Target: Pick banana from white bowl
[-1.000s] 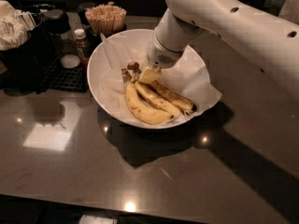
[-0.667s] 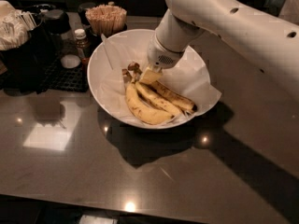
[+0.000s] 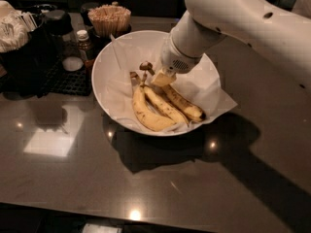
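The white bowl, lined with crinkled white paper, stands at the middle of the dark counter. Three yellow bananas lie in it. The banana is the slim, speckled one on the right. Its thin neck runs up under the gripper to a dark knobby stem tip. Two plumper bananas lie to its left. My gripper reaches down into the bowl from the upper right and sits at the banana's neck end. A fingertip hides part of that end of the banana.
A cup of wooden stir sticks and a small brown bottle stand behind the bowl's left side. A black organiser with white packets is at the far left. The arm crosses the upper right.
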`<control>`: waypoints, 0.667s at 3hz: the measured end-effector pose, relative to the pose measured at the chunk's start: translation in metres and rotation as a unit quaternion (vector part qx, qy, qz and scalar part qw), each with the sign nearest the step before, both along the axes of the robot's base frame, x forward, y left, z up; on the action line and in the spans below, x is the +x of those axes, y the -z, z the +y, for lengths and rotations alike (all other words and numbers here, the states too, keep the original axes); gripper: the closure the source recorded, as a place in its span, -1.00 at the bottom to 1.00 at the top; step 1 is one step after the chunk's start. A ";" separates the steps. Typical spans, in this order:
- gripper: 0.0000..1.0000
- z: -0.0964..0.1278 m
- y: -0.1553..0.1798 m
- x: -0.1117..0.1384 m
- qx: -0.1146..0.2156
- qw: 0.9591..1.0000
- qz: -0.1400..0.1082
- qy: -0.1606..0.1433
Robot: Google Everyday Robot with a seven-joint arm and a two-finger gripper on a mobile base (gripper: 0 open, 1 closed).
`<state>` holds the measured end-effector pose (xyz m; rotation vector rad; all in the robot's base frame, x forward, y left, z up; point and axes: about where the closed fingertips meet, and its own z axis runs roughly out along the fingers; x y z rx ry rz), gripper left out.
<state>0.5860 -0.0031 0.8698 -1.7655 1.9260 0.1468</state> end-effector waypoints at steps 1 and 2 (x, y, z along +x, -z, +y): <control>1.00 -0.011 -0.033 -0.017 0.022 0.998 -0.062 0.017; 1.00 -0.017 -0.060 -0.032 0.040 0.993 -0.110 0.025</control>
